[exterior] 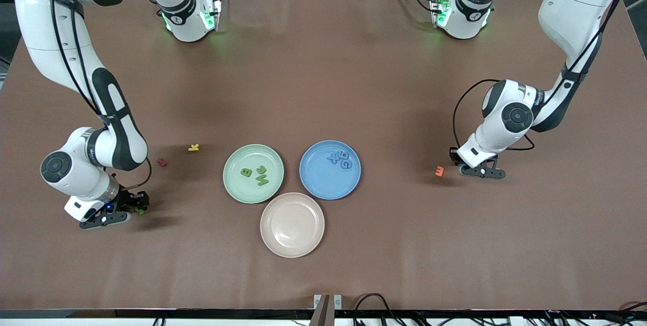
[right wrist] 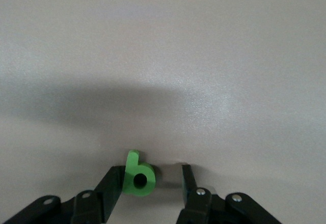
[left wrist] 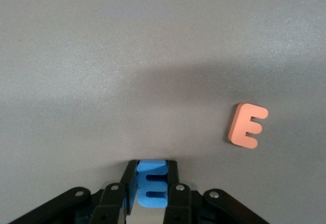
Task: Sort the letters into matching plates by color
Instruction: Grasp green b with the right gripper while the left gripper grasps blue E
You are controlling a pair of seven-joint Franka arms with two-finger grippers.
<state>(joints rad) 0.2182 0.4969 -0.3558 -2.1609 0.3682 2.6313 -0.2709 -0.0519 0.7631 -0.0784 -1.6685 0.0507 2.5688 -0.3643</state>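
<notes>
The pale green plate (exterior: pixel 232 184) holds three green letters (exterior: pixel 254 174). The blue plate (exterior: pixel 316 184) beside it holds three blue letters (exterior: pixel 339 158). My left gripper (exterior: pixel 467 169) is low over the table at the left arm's end. In the left wrist view it (left wrist: pixel 152 168) is shut on a blue letter E (left wrist: pixel 152 186). My right gripper (exterior: pixel 139 210) is down at the table at the right arm's end. In the right wrist view it (right wrist: pixel 152 173) is open around a green letter (right wrist: pixel 147 172) lying on the table, which touches one finger with a gap to the other.
A beige-pink plate (exterior: pixel 273 240) lies nearer the camera than the other two plates. An orange E (exterior: pixel 440 171) lies on the table beside my left gripper, and also shows in the left wrist view (left wrist: pixel 248 126). A yellow letter (exterior: pixel 193 147) and a red letter (exterior: pixel 162 162) lie between my right gripper and the green plate.
</notes>
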